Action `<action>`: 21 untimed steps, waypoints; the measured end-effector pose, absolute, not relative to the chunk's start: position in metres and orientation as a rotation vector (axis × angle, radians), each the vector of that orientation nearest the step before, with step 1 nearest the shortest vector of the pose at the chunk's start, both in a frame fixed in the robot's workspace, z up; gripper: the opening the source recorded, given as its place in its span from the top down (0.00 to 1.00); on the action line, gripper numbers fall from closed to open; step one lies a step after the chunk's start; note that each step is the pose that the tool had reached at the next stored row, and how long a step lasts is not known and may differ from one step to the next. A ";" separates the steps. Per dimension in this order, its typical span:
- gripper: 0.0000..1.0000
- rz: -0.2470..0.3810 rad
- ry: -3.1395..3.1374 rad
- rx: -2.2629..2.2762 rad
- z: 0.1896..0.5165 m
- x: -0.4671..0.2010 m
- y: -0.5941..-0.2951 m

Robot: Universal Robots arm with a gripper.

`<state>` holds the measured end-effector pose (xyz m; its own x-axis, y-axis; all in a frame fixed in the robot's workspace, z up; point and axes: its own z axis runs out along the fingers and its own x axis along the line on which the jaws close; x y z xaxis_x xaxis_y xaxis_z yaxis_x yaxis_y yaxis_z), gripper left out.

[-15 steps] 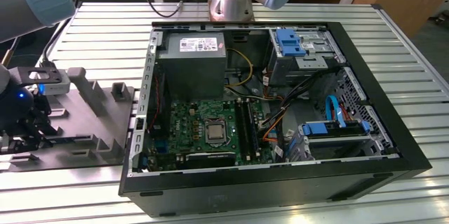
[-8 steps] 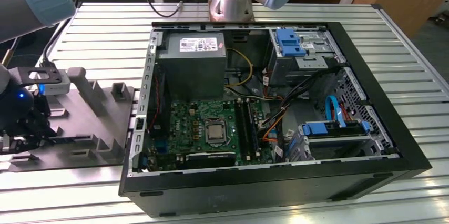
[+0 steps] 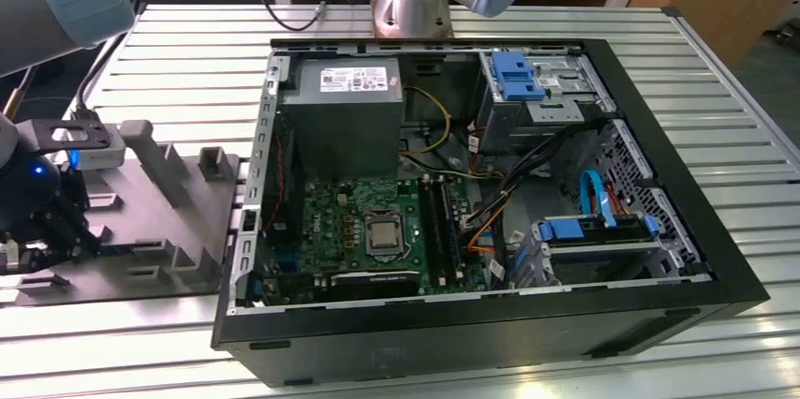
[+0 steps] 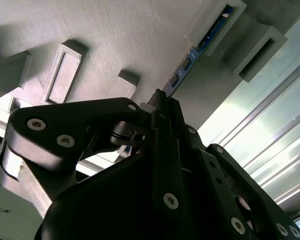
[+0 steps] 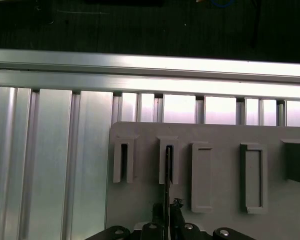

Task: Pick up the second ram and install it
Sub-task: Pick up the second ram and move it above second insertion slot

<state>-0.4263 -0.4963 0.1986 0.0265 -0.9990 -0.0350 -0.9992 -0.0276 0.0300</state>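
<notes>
Second wrist view tells me the most: the black fingers of the gripper look pinched shut on the near end of the second ram, a slim dark blue memory stick with black chips. Its far end sits in a raised slot block on the grey textured fixture plate.

On the first wrist view I see the stick edge-on, standing in one of the plate's narrow holders, with the gripper straddling it.

Out past that is the ribbed aluminium table. On the exterior view, the gripper hangs over the plate at the exterior view's left, well apart from the open black computer case and its green motherboard.
</notes>
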 end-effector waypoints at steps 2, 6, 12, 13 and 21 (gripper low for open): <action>0.81 0.072 2.189 -2.249 0.199 -0.426 -0.496; 0.81 0.072 2.189 -2.249 0.198 -0.426 -0.496; 0.81 0.072 2.189 -2.249 0.199 -0.425 -0.496; 0.81 0.072 2.189 -2.248 0.199 -0.425 -0.496; 0.81 0.072 2.188 -2.249 0.200 -0.424 -0.496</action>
